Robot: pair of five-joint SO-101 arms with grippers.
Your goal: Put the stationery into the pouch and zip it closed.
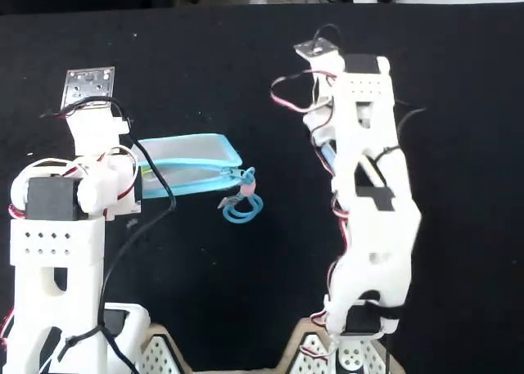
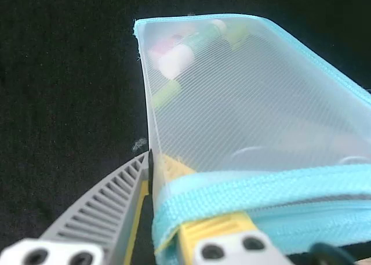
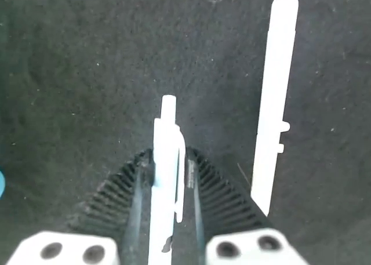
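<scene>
Pouch (image 1: pixel 192 157): a see-through mesh one with pale blue trim, lying flat on the left half of the desk (image 1: pixel 458 79), its zip (image 2: pixel 261 187) along the edge nearer the desk's front. Some stationery (image 2: pixel 174 59) already sits at its far end, seen through the mesh. A blue pull loop (image 1: pixel 243 206) trails from the zip's end towards the desk's middle. How far the mouth gapes, I cannot tell.

The left gripper (image 2: pixel 153 160) is clamped on the pouch's end by the zip, one finger under the mesh and one against its outer edge. That looks like an anchoring hold.

The right gripper (image 3: pixel 169 155) is pinched on a light blue pen (image 3: pixel 168 126), the pen running lengthwise out past the fingertips. A white pen (image 3: pixel 275 102) lies on the desk just beside it. The right arm (image 1: pixel 368 194) stands over the right half, well apart from the pouch.

The step in hand seems to be shifting the held pen on the right side, to let go and grip it again. Putting it into the pouch well means lining the pen up with the zip opening and feeding it in tip first, while the left hold keeps the pouch from sliding. The mesh is soft, so a skewed entry would likely push the mouth shut.
</scene>
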